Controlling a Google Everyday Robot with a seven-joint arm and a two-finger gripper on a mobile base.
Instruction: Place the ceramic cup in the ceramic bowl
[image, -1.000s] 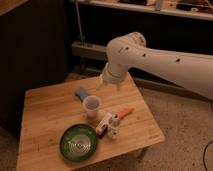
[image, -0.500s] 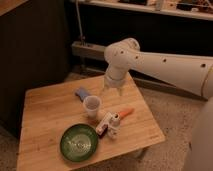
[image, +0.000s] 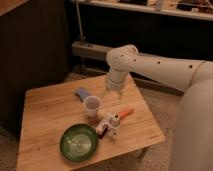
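The ceramic cup (image: 92, 106) is small and white with a darker inside; it stands upright near the middle of the wooden table (image: 45, 115). The ceramic bowl (image: 79, 142) is dark green with pale rings and sits at the table's front, just below and left of the cup. My gripper (image: 112, 94) hangs at the end of the white arm (image: 160, 67), above the table just right of the cup and a little behind it. It holds nothing that I can see.
A small white boxy item with red and black marks (image: 108, 124) lies right of the bowl. An orange object (image: 126, 113) lies beside it. A bluish object (image: 81, 93) lies behind the cup. A dark cabinet (image: 30, 50) stands at the left, shelving behind.
The arm has swung further over the table and its wrist has come down nearer the cup. The cup, bowl and other items have not moved.
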